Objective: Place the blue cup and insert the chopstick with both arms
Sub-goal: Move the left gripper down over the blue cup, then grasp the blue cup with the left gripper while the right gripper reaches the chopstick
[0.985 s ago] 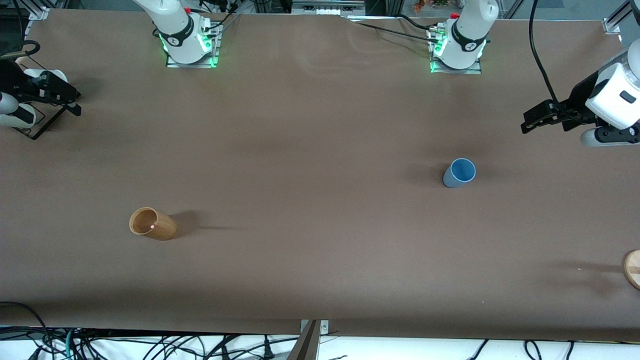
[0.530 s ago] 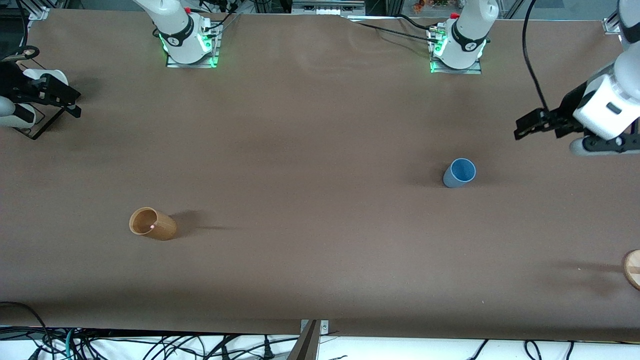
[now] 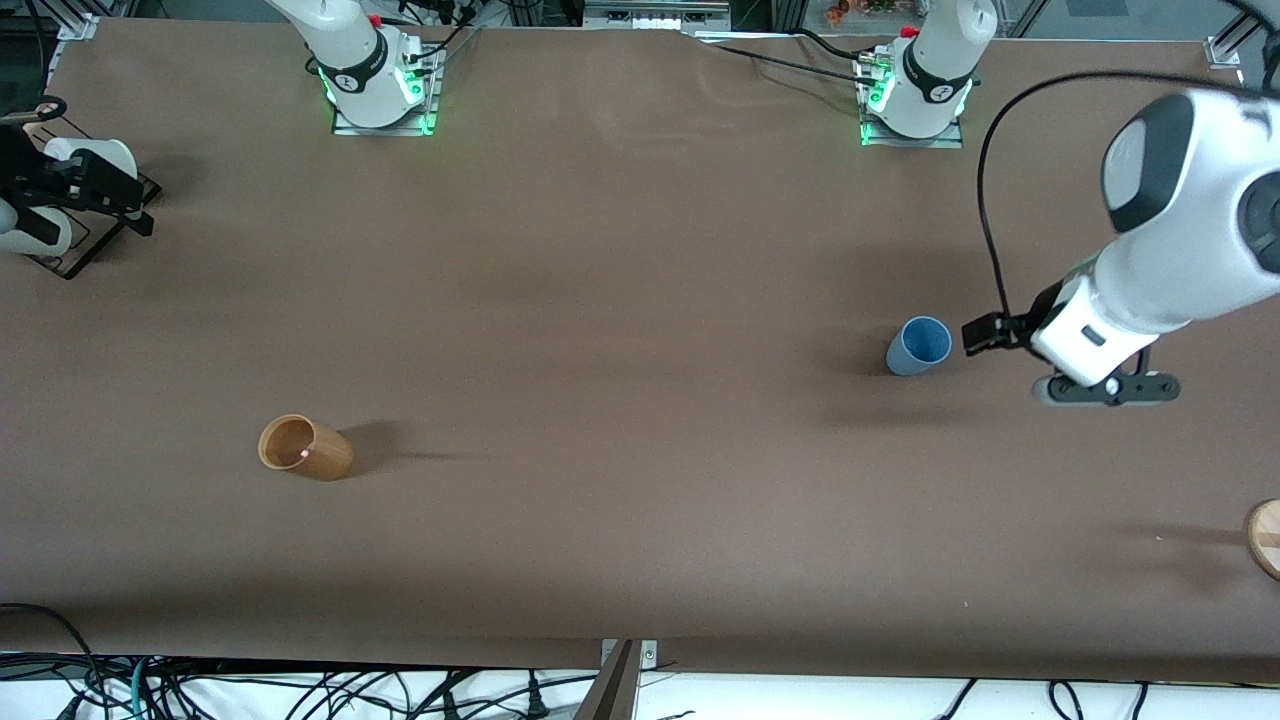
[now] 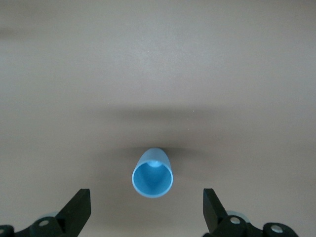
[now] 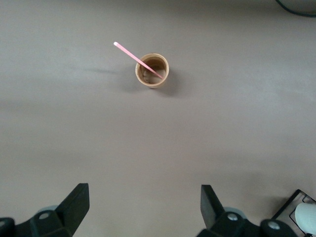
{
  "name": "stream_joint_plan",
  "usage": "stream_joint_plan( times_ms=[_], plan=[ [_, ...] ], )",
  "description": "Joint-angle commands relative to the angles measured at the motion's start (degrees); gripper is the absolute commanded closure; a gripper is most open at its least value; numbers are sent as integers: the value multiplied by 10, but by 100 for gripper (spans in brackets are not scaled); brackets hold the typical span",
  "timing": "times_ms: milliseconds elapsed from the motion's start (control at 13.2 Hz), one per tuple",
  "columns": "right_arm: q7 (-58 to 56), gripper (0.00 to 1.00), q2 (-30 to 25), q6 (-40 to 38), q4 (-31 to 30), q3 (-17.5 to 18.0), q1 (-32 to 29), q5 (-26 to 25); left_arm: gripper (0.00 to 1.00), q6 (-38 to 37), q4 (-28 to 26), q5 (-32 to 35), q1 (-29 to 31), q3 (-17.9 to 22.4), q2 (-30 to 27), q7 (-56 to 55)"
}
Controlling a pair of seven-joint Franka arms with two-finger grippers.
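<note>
**Now: left end effector beside the blue cup, right one at the desk's end**

Front view first. I see the blue cup (image 3: 917,346) standing upright on the brown desk (image 3: 620,300) toward the left arm's end. My left end effector (image 3: 978,334) is in the air just beside the cup, not touching it, with the white wrist trailing off toward that end of the desk. A tan cup (image 3: 304,447) stands toward the right arm's end, nearer the camera than the blue cup and well apart from it; a small pink dot shows inside its mouth. My right end effector (image 3: 130,205) sits over the desk's edge at the right arm's end, above a dark flat tray (image 3: 75,250), and from here I cannot tell its finger spacing. A round wooden piece (image 3: 1265,538) pokes in at the left arm's end, near the camera.

Left wrist view next. The blue cup (image 4: 152,173) sits mouth up, centred between my two fingers (image 4: 76,210), which are spread wide with clear gaps on both sides of the cup.

Right wrist view last. The fingers (image 5: 74,203) are spread wide apart with nothing between them. Well away, the tan cup (image 5: 151,70) holds the chopstick (image 5: 137,59), which leans out over the rim with its pale end up.
</note>
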Motion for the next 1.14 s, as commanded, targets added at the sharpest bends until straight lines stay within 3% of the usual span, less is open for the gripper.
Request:
stream_joint_plan(
  times_ms=[0, 227, 530, 758, 1061],
  plan=[
    [3, 0, 2, -21, 13, -4, -4, 3, 0, 31, -10, 14, -2, -4, 51, -1],
    [1, 0, 2, -32, 12, -3, -2, 2, 0, 105, -90, 14, 7, -2, 42, 42],
    [-13, 0, 1, -48, 12, -2, -2, -1, 0, 264, -278, 14, 11, 9, -39, 66],
    [-14, 0, 5, -48, 8, 2, 4, -1, 0, 299, -332, 5, 11, 40, -69, 134],
    [-27, 0, 25, -24, 5, 2, 10, 1, 0, 370, -396, 4, 9, 41, -83, 134]
  ],
)
